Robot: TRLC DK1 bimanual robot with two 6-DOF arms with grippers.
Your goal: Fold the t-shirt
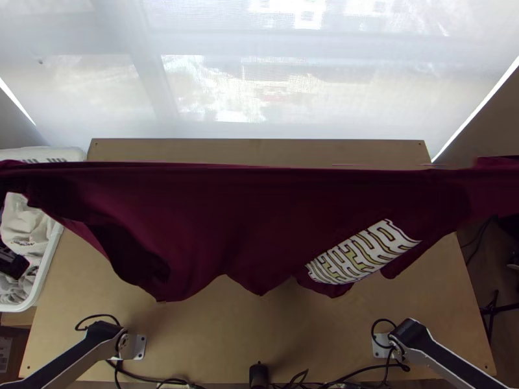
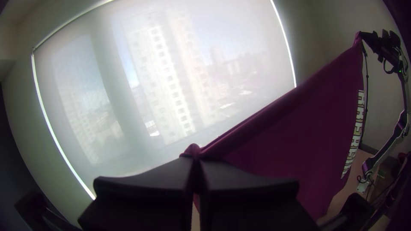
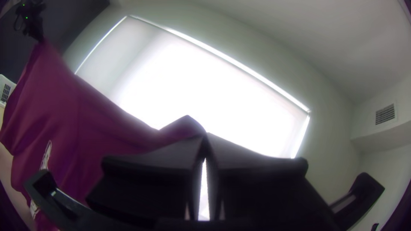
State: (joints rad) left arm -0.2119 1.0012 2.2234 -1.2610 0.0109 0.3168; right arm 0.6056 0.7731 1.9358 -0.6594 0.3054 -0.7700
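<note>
I have the dark maroon t-shirt with a pale block-lettered print (image 1: 240, 214) strung up between both arms, over the light wooden table (image 1: 272, 324). Its upper edge runs nearly straight from side to side, and the rest hangs in soft, uneven points; whether the lowest ones brush the wood I cannot tell. My left black gripper (image 2: 196, 159) has its fingers closed on a small bunch of cloth, and my right black gripper (image 3: 205, 137) is clamped on the opposite end.

I judge it light, limp jersey — no stiffness to help me, and thin enough to slip from such shallow pinches if I pull harder. I'd keep both ends, lower the hanging edge first, then lay the top down evenly; later holds belong at the corners, once it lies flat.

The table is smooth and plain, with a white plastic basket of cloth (image 1: 49, 264) at its left side. Beyond it, a large window behind a sheer white blind (image 1: 214, 84) lights everything from behind — folds in the maroon go dark.
</note>
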